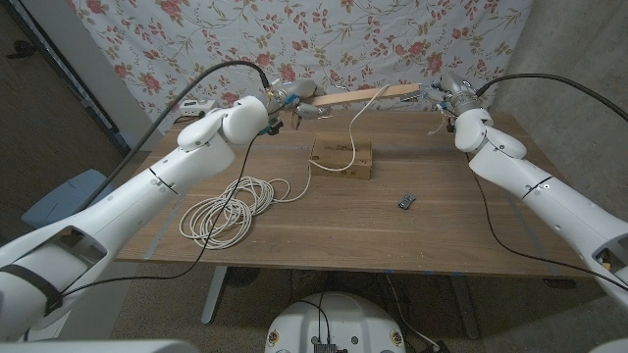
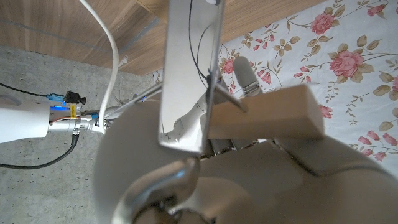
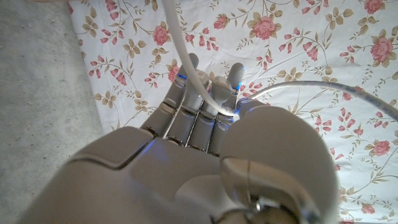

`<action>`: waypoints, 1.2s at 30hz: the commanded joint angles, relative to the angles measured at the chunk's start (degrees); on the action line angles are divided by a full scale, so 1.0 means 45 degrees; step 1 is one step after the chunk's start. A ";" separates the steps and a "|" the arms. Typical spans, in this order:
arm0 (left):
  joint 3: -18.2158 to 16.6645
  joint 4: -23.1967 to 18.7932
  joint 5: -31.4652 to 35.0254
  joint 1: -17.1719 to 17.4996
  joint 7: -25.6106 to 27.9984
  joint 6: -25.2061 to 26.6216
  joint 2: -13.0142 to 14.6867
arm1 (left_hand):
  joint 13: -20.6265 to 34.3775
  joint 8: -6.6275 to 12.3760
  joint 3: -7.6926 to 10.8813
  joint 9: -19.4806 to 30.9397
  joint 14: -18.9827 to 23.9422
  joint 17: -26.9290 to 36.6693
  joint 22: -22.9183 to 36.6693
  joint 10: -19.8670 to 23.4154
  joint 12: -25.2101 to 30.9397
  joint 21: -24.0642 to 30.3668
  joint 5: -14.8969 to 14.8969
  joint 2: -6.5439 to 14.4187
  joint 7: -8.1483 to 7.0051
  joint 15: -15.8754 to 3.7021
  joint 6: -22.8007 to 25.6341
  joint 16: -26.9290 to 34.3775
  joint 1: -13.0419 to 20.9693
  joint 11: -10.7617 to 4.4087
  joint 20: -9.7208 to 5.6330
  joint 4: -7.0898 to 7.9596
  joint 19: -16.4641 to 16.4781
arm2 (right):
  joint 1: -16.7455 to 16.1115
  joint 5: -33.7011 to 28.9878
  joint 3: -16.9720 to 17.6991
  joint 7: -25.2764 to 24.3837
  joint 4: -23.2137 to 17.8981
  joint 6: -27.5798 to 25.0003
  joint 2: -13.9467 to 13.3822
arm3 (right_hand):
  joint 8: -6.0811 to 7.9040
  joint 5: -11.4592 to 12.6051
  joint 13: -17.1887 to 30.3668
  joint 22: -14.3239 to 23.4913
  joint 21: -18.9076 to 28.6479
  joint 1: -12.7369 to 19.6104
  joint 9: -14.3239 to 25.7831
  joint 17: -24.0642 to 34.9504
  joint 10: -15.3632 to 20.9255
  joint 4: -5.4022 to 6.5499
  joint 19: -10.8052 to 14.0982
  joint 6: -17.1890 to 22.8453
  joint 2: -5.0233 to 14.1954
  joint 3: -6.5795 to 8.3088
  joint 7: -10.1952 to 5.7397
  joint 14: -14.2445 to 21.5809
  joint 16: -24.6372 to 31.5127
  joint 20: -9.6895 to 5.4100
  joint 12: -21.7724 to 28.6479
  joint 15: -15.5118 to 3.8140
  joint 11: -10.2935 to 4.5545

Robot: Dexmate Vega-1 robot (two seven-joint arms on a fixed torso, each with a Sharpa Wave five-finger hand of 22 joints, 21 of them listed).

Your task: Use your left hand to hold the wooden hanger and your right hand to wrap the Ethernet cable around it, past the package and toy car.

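Observation:
My left hand (image 1: 284, 102) is raised over the table's far edge and grips the wooden hanger (image 1: 365, 94) by one end; the bar points toward my right hand (image 1: 447, 98). In the left wrist view the hanger's wooden end (image 2: 273, 119) sticks out of the left hand (image 2: 236, 186). The white Ethernet cable (image 1: 350, 137) rises from a loose coil (image 1: 224, 211), crosses the cardboard package (image 1: 341, 158) and reaches the hanger. My right hand (image 3: 199, 118) holds the cable (image 3: 186, 62) against its fingers. The small toy car (image 1: 407, 201) lies right of the package.
A floral curtain (image 1: 392, 39) hangs close behind the table's far edge (image 1: 392, 116). Black arm cables arc above both arms. A small device (image 1: 196, 106) sits at the far left corner. Bare wood (image 1: 373, 230) lies in front of the package and car.

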 commanded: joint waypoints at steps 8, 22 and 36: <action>0.0224 0.0039 0.0406 -0.0213 0.0636 0.0777 -0.0007 | 0.0115 0.0053 -0.0064 0.0026 0.0080 0.0064 0.0041 0.0100 -0.0029 -0.0009 0.0122 0.0139 -0.0346 0.0032 0.0442 -0.0013 0.0045 -0.0006 -0.0018 0.0005 -0.0006 | -0.0879 0.1493 -0.0171 -0.0217 0.0150 0.0200 -0.0306 | 0.0160 0.0081 0.0149 -0.0081 0.0198 0.0203 0.0004 0.0035 -0.0453 0.0026 -0.0047 -0.0026 0.0129 -0.0093 0.0002 -0.0117 0.0187 -0.1037 0.0051 -0.1260 -0.0528; 0.0662 0.0913 0.1101 -0.0548 0.1632 0.1097 -0.0635 | 0.0129 0.0044 -0.0138 0.0029 0.0093 0.0069 0.0053 0.0133 -0.0054 0.0007 0.0158 0.0157 -0.0359 0.0035 0.0413 -0.0060 0.0064 -0.0012 -0.0018 0.0008 -0.0004 | -0.1821 0.2247 -0.0172 -0.0308 -0.0267 0.0926 -0.0487 | 0.0202 0.0106 0.0130 -0.0244 0.0410 0.0259 -0.0023 0.0030 -0.0362 0.0026 -0.0106 -0.0020 0.0159 -0.0151 0.0030 -0.0164 0.0347 -0.0980 0.0026 -0.1259 -0.0526; 0.1081 0.1513 0.1558 -0.0848 0.2218 0.1341 -0.1122 | 0.0147 0.0058 -0.0186 0.0045 0.0141 0.0083 0.0052 0.0139 -0.0076 0.0007 0.0181 0.0178 -0.0356 0.0031 0.0428 -0.0074 0.0096 0.0029 0.0005 -0.0003 -0.0002 | -0.2915 0.2532 0.0005 -0.0356 -0.1429 0.1256 -0.0961 | 0.0255 0.0120 0.0112 -0.0404 0.0613 0.0301 -0.0027 0.0025 -0.0434 0.0034 -0.0173 -0.0016 0.0171 -0.0207 0.0049 -0.0216 0.0485 -0.0964 -0.0011 -0.1256 -0.0506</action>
